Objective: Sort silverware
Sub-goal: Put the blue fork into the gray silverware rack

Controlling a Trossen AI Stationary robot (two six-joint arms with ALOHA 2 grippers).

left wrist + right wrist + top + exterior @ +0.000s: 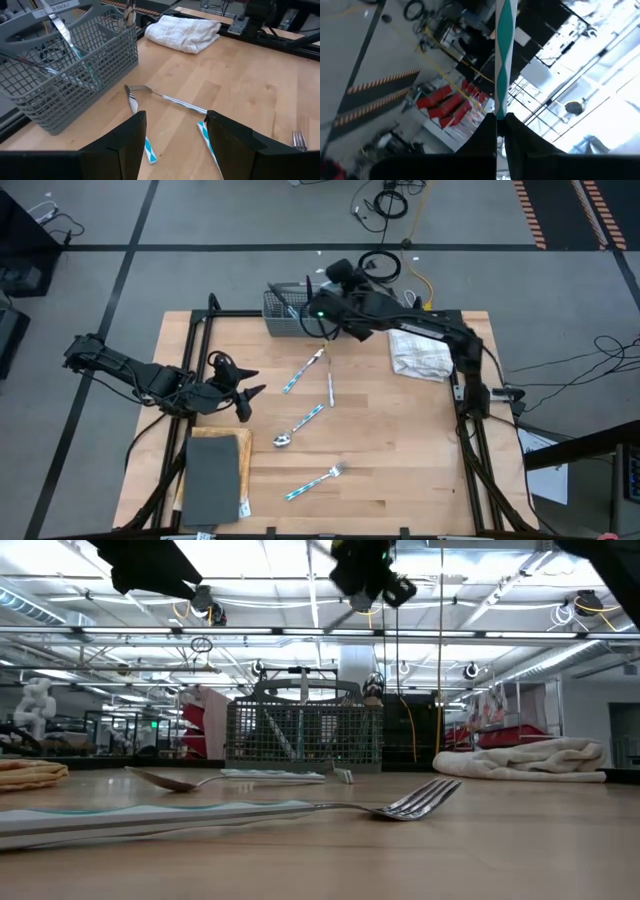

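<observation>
Four silverware pieces [306, 370] on table [400, 450], right end effector [318, 308] gripping one over basket [283, 313]

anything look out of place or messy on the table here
Yes. Four pieces of silverware lie scattered at odd angles on the table instead of in the grey basket. A white cloth sits crumpled near the far right edge.

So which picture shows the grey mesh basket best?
The left wrist view: the grey mesh basket fills much of it, with silverware standing inside. The high view shows the basket small, partly under the right arm. The low view shows its front wall only. The right wrist view misses it.
</observation>
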